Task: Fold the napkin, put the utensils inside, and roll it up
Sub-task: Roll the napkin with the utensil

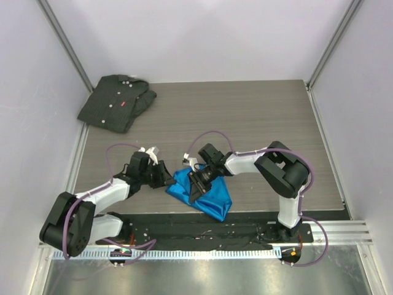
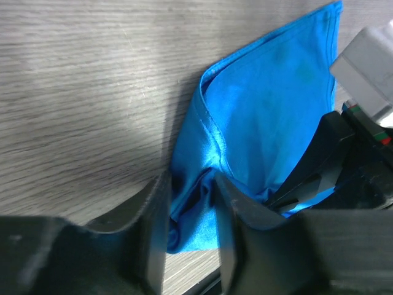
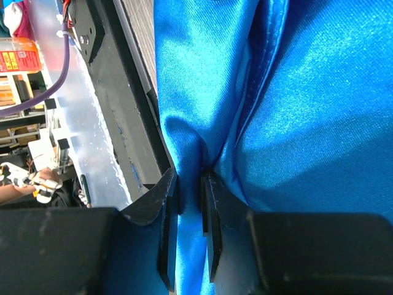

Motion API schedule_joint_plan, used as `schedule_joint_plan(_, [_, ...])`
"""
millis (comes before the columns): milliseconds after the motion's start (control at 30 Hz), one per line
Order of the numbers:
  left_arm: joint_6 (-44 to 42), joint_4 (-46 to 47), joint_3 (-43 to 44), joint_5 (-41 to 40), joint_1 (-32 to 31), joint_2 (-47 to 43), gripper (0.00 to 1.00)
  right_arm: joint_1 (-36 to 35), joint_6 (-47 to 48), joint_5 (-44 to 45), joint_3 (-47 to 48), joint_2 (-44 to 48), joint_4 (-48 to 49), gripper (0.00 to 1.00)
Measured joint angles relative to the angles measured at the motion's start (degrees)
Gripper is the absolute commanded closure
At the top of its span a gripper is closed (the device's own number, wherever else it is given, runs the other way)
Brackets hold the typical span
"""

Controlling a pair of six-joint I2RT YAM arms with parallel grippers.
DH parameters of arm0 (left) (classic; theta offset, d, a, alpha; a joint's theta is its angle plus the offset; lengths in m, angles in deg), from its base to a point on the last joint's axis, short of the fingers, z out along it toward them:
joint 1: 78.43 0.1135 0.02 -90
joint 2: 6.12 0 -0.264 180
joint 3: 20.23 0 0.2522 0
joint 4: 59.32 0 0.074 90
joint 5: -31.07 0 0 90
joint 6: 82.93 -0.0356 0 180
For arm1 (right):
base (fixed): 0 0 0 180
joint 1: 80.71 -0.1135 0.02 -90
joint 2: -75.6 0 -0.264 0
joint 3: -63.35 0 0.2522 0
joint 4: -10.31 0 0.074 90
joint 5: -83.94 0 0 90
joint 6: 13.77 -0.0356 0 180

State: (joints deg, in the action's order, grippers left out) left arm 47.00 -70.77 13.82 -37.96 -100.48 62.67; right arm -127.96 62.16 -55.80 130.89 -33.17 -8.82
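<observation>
R pincer (image 3: 189, 184) | clamped on napkin (image 3: 295, 123) fold | cloth bunched btwn tips

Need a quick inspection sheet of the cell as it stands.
Surface: grey wood-grain table.
Job's things: blue napkin bunched near the arm bases; knife not seen in any view.
Clutter: dark shirt at the far left corner.
Grippers: left claw still closing, right claw pinches a fold of the napkin.
Cables: purple cables arch over both arms.
Surroundings: pale walls; shelves, an orange bottle and a person's hand seen beyond.
</observation>
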Motion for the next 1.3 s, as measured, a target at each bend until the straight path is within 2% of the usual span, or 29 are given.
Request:
schedule_joint_plan(33, [-0.1, 0.1, 0.0, 0.1, -0.2, 0.1, 0.75, 0.1, 0.0, -0.2, 0.0, 0.0, 0.0, 0.84])
schedule_joint_plan(100, [-0.1, 0.2, -0.3, 0.1, -0.5, 0.2, 0.81, 0.2, 0.0, -0.3, 0.0, -0.1, 0.0, 0.84])
schedule_joint_plan(233, [0.0, 0.7, -1.0, 0.4, -0.8, 0.2, 1.00, 0.6, 0.0, -0.7, 0.1, -0.4, 0.0, 0.83])
schedule_joint_plan(333, [0.0, 0.9, -1.2, 0.6, -0.9, 0.2, 1.00, 0.9, 0.0, -1.0, 0.4, -0.5, -0.3, 0.71])
schedule_joint_plan(367, [0.0, 1.0, -1.3, 0.6, -0.9, 0.0, 1.00, 0.9, 0.0, -1.0, 0.5, -0.6, -0.6, 0.61])
schedule_joint_plan(400, [0.0, 1.0, -1.4, 0.5, -0.9, -0.1, 1.00, 1.0, 0.0, -0.9, 0.8, -0.6, -1.0, 0.56])
schedule_joint_plan(533, [0.2, -0.4, -1.7, -0.6, -1.0, -1.9, 1.00, 1.0, 0.0, 0.0, 1.8, 0.8, -3.8, 0.42])
schedule_joint_plan(667, [1.0, -3.1, -1.7, -3.1, -1.3, -3.8, 1.00, 1.0, 0.9, 6.8, 1.9, 5.8, -8.2, 0.34])
schedule_joint_plan(800, [2.6, -6.0, -1.7, -6.3, -1.3, -5.9, 1.00, -0.8, 2.4, 17.5, 1.9, 13.3, -14.1, 0.25])
schedule_joint_plan(1067, [4.8, -10.2, -1.6, -11.5, -1.3, -8.7, 1.00, -12.7, 3.2, 37.0, 0.0, 23.6, -18.5, 0.21])
schedule_joint_plan(1300, [4.9, -12.1, -0.8, -13.6, -1.3, -9.1, 1.00, -13.9, 3.2, 45.7, -2.6, 22.6, -19.4, 0.26])
